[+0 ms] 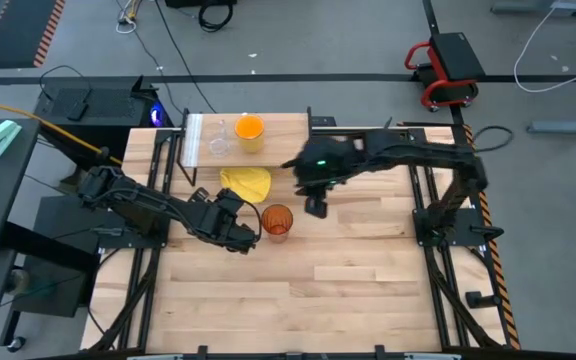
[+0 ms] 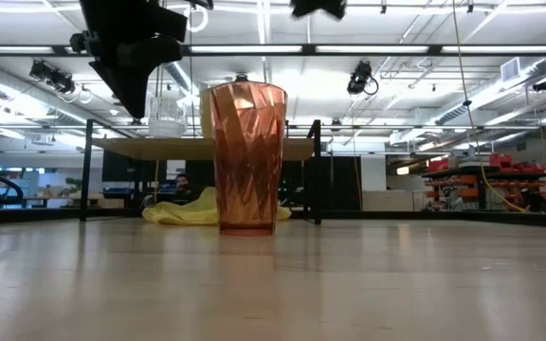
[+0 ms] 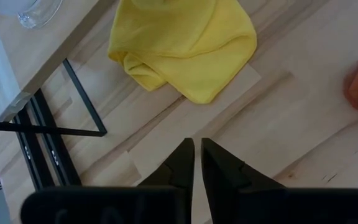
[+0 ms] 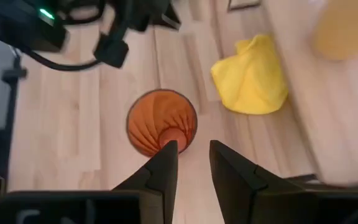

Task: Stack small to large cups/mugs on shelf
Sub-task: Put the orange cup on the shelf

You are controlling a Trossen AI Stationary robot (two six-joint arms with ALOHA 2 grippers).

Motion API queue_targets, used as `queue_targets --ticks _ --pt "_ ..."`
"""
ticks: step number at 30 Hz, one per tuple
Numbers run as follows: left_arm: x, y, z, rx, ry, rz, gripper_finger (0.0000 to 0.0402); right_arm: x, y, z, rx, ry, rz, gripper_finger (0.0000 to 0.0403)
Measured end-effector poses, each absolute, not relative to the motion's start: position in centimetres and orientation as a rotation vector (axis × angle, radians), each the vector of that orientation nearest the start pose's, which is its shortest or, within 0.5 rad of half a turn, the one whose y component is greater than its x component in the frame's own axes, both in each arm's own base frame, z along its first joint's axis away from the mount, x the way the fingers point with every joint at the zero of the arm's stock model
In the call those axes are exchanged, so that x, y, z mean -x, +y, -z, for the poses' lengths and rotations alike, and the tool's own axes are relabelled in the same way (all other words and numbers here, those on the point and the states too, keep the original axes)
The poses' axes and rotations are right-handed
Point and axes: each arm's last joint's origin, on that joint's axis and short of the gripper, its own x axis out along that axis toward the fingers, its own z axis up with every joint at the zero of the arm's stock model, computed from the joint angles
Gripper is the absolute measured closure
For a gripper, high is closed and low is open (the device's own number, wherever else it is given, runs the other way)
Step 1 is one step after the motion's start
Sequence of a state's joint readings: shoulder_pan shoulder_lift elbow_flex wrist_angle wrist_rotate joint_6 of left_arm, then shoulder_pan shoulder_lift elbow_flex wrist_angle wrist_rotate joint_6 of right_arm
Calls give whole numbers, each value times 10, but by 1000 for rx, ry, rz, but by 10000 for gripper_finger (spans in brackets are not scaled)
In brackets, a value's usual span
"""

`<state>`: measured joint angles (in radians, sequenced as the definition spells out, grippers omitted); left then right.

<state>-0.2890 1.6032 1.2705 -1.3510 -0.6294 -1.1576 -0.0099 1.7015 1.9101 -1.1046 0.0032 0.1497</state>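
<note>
The amber tumbler (image 1: 277, 221) (image 2: 246, 156) (image 4: 161, 121) stands upright on its base on the plank table. On the shelf (image 1: 273, 128) (image 3: 36, 56) at the far side stand the clear glass (image 1: 217, 140) (image 2: 167, 118) and the orange mug (image 1: 250, 130). My left gripper (image 1: 233, 205) (image 3: 197, 155) hovers shut, left of the tumbler and near the yellow cloth. My right gripper (image 1: 315, 208) (image 4: 193, 155) is open, raised above the table just right of the tumbler, and looks down into its mouth.
A crumpled yellow cloth (image 1: 247, 183) (image 3: 185, 43) (image 4: 252, 74) lies on the table between the shelf and the tumbler. The shelf's thin black legs (image 3: 82, 93) stand near the left gripper. Bare planks stretch across the near half of the table (image 1: 348, 290).
</note>
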Motion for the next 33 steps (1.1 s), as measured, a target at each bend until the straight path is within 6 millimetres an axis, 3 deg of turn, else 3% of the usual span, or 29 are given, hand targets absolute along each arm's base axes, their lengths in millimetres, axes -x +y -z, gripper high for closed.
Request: queue_targets --ticks 5,9,15,25,29,33 --pt "-262 -60 -256 178 1104 -994 367 -301 16 -421 -139 844 150 305" --pt "-257 -56 -266 225 1071 -979 361 -273 34 -415 -125 836 212 304" --pt "-255 -46 -288 348 967 -873 356 -242 55 -359 -148 915 275 304" --pt "-285 -17 -314 549 774 -524 361 -214 62 -252 -209 991 319 304" --pt "-285 0 -312 597 803 -545 351 -204 58 -222 -231 1047 380 304" --pt "-285 11 -312 610 798 -576 336 -197 53 -206 -242 1080 435 304"
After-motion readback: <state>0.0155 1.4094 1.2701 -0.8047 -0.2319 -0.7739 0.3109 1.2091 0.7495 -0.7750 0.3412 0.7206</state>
